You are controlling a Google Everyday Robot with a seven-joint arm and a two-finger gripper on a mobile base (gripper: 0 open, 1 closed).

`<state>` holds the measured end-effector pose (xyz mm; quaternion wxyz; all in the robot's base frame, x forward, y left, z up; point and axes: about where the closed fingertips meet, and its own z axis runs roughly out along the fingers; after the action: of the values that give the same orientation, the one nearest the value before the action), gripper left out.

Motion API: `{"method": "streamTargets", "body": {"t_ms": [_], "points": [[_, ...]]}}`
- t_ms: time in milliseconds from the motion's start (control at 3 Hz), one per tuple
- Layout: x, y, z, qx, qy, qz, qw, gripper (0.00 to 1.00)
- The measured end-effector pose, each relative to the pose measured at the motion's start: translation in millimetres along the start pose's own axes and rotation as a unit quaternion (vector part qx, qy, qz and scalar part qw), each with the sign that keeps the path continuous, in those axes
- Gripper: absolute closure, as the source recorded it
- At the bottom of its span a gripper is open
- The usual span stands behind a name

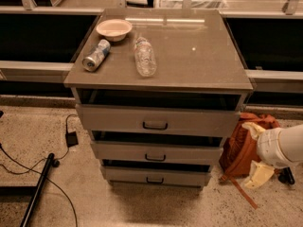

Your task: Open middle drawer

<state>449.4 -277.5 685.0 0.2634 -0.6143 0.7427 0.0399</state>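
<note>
The middle drawer (189, 153) is the mid-sized grey-beige front in the three-drawer cabinet, with a small dark bar handle (155, 157) at its centre. A dark gap shows above its front, and it sits slightly further back than the top drawer (199, 121). My gripper (256, 151) is low at the right of the cabinet, beside the drawer fronts and not touching them. Its two cream fingers (253, 128) are spread apart with nothing between them.
The bottom drawer (184, 176) is the narrowest front. On the cabinet top (199, 56) lie a bowl (114, 29), a can (96, 55) and a plastic bottle (144, 56). An orange-brown bag (239, 148) is on the floor at right. Cables and a dark pole (39, 188) are at left.
</note>
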Motion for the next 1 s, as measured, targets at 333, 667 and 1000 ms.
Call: {"method": "streamTargets", "body": {"t_ms": [333,667,1000], "points": [[-3.0,-12.7,-4.9,0.019,0.0,-0.001,0.9998,0.0],[-9.2,-9.9,16.7,0.005,-0.023,-0.019,0.9995,0.0],[-14.8,-1.4,77.9,-0.018,-0.052,-0.059,0.9968,0.0]]}}
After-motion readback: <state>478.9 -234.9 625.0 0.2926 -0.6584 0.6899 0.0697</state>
